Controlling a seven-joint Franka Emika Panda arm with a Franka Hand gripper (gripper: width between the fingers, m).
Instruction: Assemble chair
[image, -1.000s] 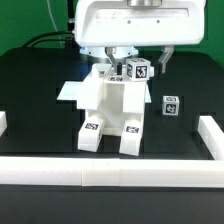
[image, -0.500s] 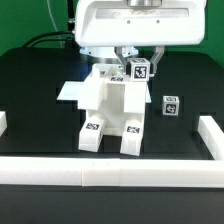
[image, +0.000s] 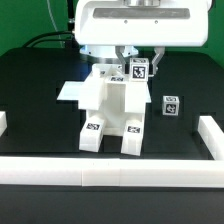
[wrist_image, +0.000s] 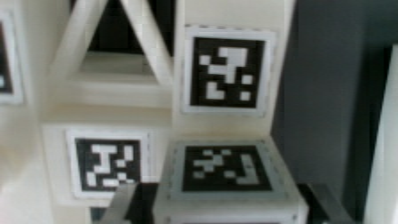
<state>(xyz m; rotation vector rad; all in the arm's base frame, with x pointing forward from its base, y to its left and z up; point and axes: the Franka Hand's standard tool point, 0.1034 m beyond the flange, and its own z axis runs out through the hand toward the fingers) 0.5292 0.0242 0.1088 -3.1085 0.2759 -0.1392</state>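
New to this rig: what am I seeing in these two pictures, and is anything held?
The white body up top is a robot arm, its two-finger gripper beneath. The exterior view watches the black table from off the arm; the wrist view sits on the arm, close between the fingers. On the table stands a half-built white blocky plastic chair, a white tagged cube apart on the exterior view's right. The gripper appears shut on another white tagged cube.
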